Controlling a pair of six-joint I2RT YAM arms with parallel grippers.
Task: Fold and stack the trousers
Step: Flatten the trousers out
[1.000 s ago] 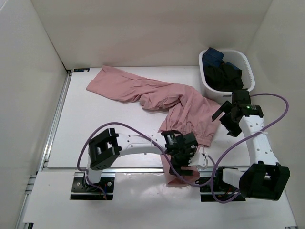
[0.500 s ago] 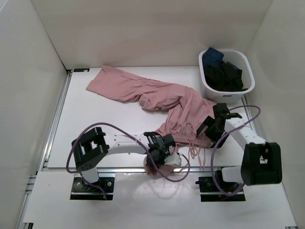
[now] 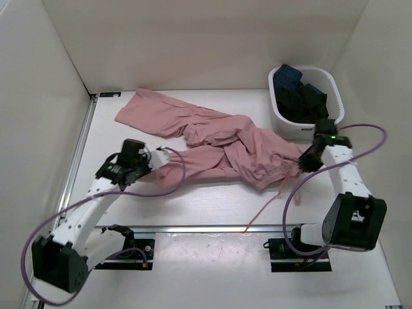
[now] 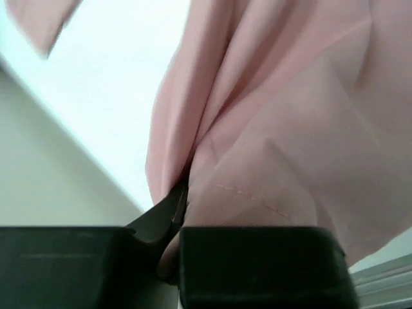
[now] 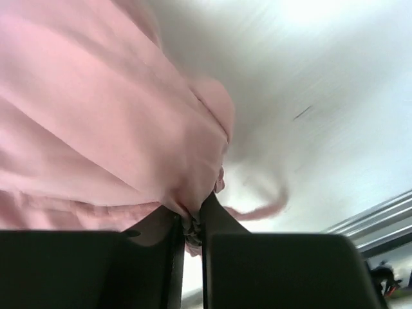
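The dusty-pink trousers [image 3: 219,138] lie crumpled across the table, one leg reaching to the far left. My left gripper [image 3: 149,159] is shut on a hemmed fold of a leg, stretched out toward the left; in the left wrist view the fabric [image 4: 290,129] is pinched between the fingers [image 4: 177,209]. At the right end of the garment, my right gripper [image 3: 301,162] is shut on the gathered waistband [image 5: 96,129], which is bunched between the jaws of the gripper [image 5: 193,225]. The drawstring [image 3: 267,203] trails toward the near edge.
A white basket [image 3: 335,87] holding dark clothes [image 3: 302,100] stands at the back right, just beyond the right arm. A metal rail [image 3: 206,228] runs along the near edge. White walls enclose the left, back and right sides.
The left arm swung from the near middle out to the left, dragging a leg end with it. The right gripper shut on the waistband.
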